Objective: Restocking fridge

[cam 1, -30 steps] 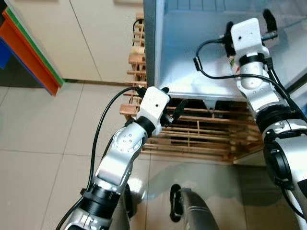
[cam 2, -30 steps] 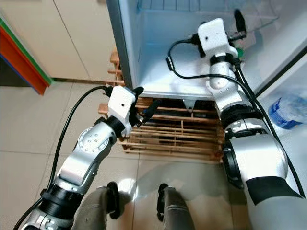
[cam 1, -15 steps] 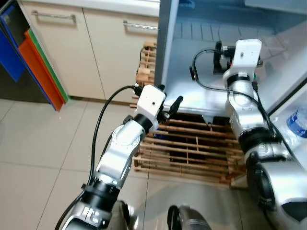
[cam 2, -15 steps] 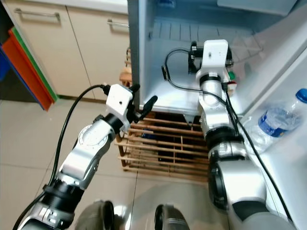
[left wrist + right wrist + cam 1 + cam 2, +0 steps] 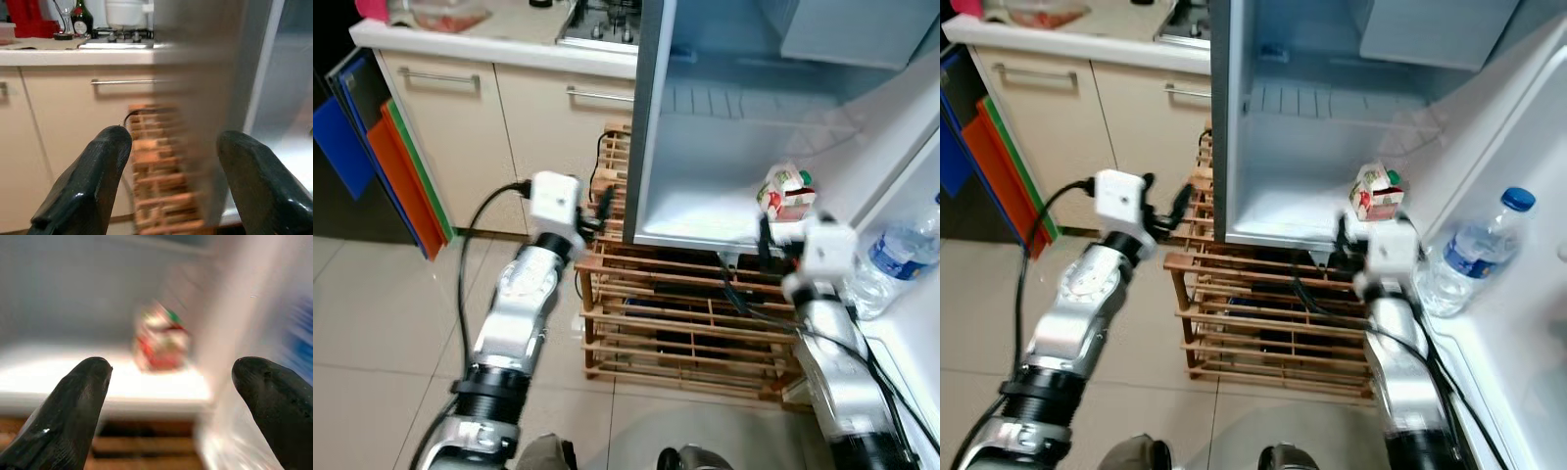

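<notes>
Beige floor tiles [image 5: 382,323] run up to cream kitchen cabinets [image 5: 460,137], and beside them a small white fridge [image 5: 1283,147] stands open on a slatted wooden crate rack [image 5: 695,323]. On the fridge's bottom shelf, toward its right front corner, sits a small red-and-white drink carton with a green cap [image 5: 1373,191] — upright, touching nothing else. A clear plastic water bottle with a blue cap [image 5: 1469,257] stands in the open door's pocket, well apart from the carton.

The carton looks light and fairly stiff, though its thin card walls would dent under a hard squeeze; its flat sides are the place to take it, low on the body. The bottle is likely heavier, smooth and rounded, so it could slip — grip it around the middle.

The right gripper [image 5: 168,396] is raised just in front of the shelf's lip, pointing at the carton, its 2 fingers [image 5: 73,401] spread wide and holding nothing. The left gripper [image 5: 171,171] is held up at the fridge's left outer edge, forearm bent upward, fingers likewise apart and empty.
</notes>
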You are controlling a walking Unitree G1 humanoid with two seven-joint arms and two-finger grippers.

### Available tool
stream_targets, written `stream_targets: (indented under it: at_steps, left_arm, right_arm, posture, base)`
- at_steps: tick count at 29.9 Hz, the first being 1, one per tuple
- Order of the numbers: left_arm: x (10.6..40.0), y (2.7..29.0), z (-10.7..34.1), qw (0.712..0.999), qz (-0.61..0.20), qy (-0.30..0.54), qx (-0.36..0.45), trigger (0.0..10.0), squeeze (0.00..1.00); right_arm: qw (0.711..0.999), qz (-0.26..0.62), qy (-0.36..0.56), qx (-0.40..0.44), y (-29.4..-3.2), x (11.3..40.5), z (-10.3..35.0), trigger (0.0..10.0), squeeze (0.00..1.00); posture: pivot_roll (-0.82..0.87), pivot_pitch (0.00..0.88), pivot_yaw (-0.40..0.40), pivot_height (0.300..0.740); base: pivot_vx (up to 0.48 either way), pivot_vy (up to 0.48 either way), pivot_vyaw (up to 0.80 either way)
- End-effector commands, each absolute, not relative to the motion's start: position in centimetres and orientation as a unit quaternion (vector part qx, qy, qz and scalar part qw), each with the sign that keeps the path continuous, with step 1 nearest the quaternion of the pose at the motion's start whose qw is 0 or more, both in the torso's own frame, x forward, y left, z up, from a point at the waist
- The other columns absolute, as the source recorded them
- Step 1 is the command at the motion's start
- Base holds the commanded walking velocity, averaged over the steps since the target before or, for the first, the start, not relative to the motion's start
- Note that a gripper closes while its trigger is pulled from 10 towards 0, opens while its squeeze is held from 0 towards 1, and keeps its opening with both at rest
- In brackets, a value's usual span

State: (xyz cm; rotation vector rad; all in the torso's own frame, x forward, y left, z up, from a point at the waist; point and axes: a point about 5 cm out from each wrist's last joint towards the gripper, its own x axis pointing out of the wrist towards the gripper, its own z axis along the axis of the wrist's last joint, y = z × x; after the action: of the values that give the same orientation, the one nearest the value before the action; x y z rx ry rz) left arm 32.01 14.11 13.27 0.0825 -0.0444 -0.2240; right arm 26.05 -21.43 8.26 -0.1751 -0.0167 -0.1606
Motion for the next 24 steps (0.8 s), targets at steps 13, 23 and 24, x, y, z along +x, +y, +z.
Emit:
stream_targets:
  at_steps: [13,23,24]
  left_arm:
    - [29.0,13.6,11.5,0.991,-0.119,-0.016,0.064,10.0,0.00]
    - [29.6,12.6,11.4,0.989,-0.131,-0.005,0.061,10.0,0.00]
    - [29.6,12.6,11.4,0.989,-0.131,-0.005,0.061,10.0,0.00]
  right_arm:
    - [0.998,-0.015,-0.011,-0.062,-19.4,24.7,7.6,10.0,0.00]
    - [0.997,-0.018,-0.013,-0.068,-19.7,25.0,7.5,10.0,0.00]
    - [0.997,-0.018,-0.013,-0.068,-19.7,25.0,7.5,10.0,0.00]
  posture:
    - [0.00,0.014,-0.018,0.740]
    - [-0.04,0.013,-0.015,0.740]
    - [-0.04,0.013,-0.015,0.740]
  base:
    - [0.000,0.000,0.00]
    - [-0.224,0.000,0.00]
    - [-0.319,0.000,0.00]
